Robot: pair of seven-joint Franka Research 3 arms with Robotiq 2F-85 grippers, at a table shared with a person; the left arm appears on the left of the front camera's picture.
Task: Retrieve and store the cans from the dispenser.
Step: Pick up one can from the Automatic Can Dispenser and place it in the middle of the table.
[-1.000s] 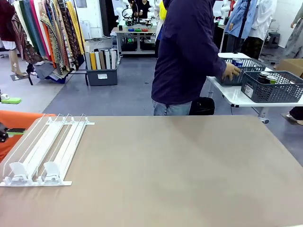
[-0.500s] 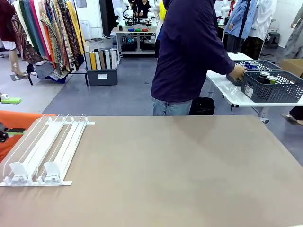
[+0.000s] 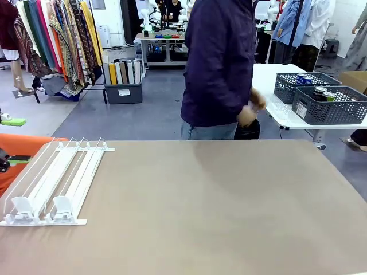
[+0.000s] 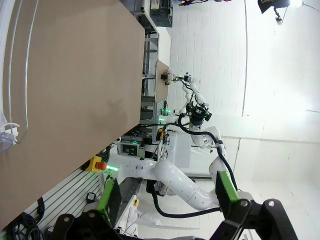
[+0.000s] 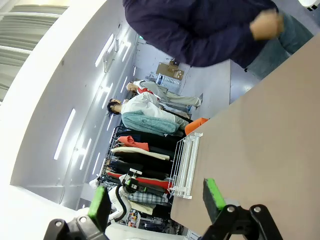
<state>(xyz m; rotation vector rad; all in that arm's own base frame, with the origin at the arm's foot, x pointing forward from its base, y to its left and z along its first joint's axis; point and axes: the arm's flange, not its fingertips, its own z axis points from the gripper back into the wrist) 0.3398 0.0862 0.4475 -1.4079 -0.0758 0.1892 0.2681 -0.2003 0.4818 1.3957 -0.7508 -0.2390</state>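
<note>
The white dispenser lies at the table's left side, and its lanes hold no cans. It also shows as white rails in the right wrist view and as thin rails in the left wrist view. Blue cans and black cans sit in two dark mesh baskets on a side table behind the person. My left gripper is open and holds nothing, off the table's edge. Above the table my right gripper is open too, with nothing between its green pads.
A person in a dark blue top stands at the far edge, one blurred hand hanging by the hip. The baskets stand on a white side table at the far right. The brown tabletop stretches wide.
The person has taken the hand off the basket on the side table and turned back toward my table. Both grippers and the dispenser are unmoved.
</note>
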